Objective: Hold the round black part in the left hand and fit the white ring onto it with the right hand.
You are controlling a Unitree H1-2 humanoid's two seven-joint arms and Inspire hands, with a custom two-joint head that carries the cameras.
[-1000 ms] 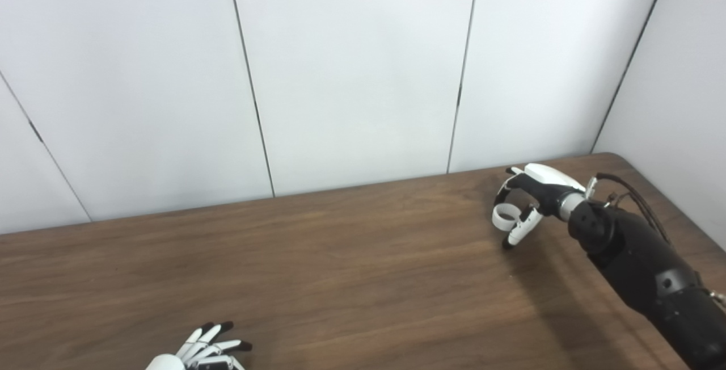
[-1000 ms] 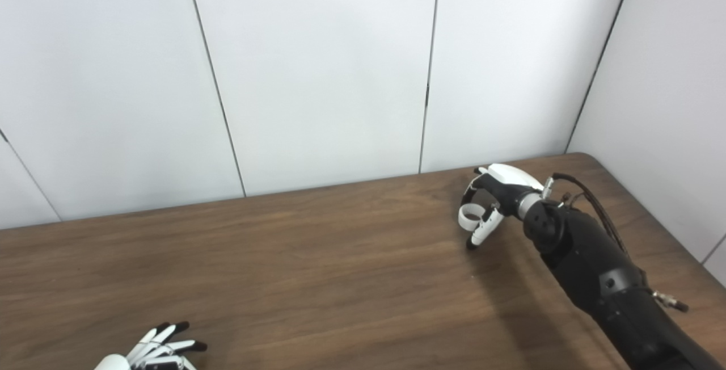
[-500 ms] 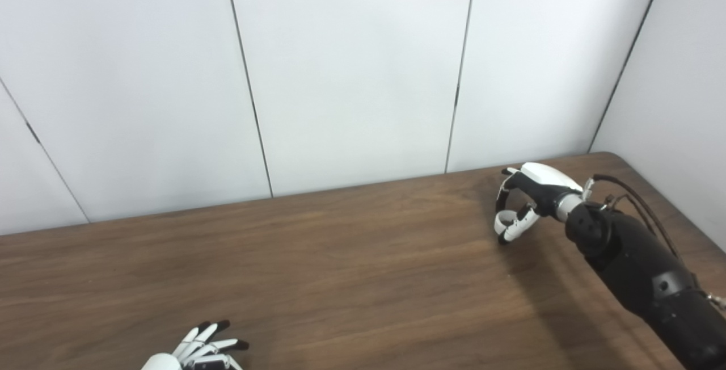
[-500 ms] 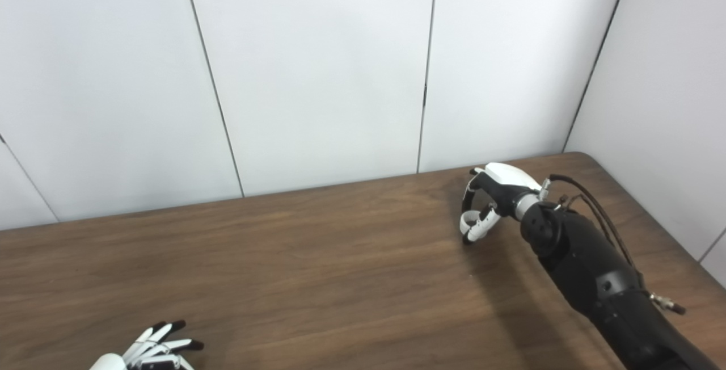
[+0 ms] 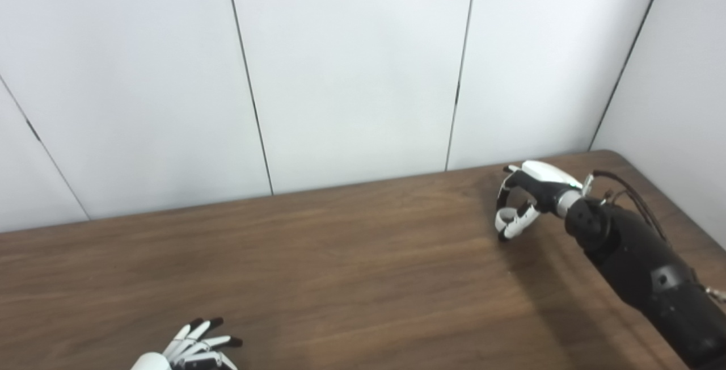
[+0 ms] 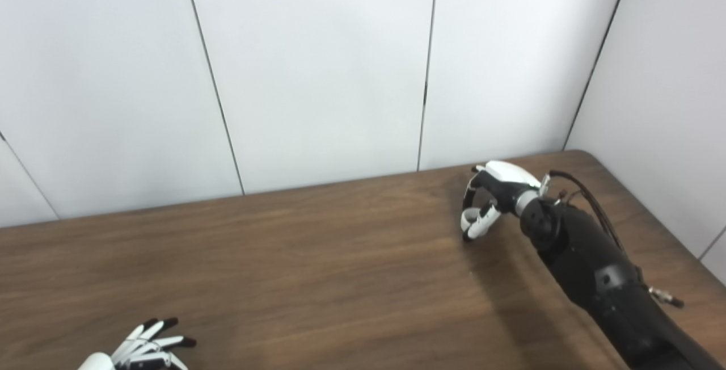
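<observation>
The task looks barely begun. The right hand (image 5: pixel 519 202) is out near the far right corner of the worktop (image 5: pixel 340 256), low over the wood, with its fingers (image 5: pixel 515 223) curled in toward the thumb. A small white curve sits inside that curl and is probably the white ring (image 5: pixel 501 221), pinched between fingers and thumb, but it is the same white as the fingers and too small to separate from them with certainty. So the ring seems to be picked up, or close to it, and nothing more.

The left hand (image 5: pixel 187 350) lies at the near left edge of the worktop, fingers spread and flat, holding nothing. It is well apart from the right hand, roughly half the visible width of the worktop away.

The round black part is not in view in either picture; it may lie below the bottom edge, where most of the left hand and all of its arm are cut off. What remains, by this showing: the left hand has to take up the black part, the two hands have to come together, and the ring has to be fitted on.
</observation>
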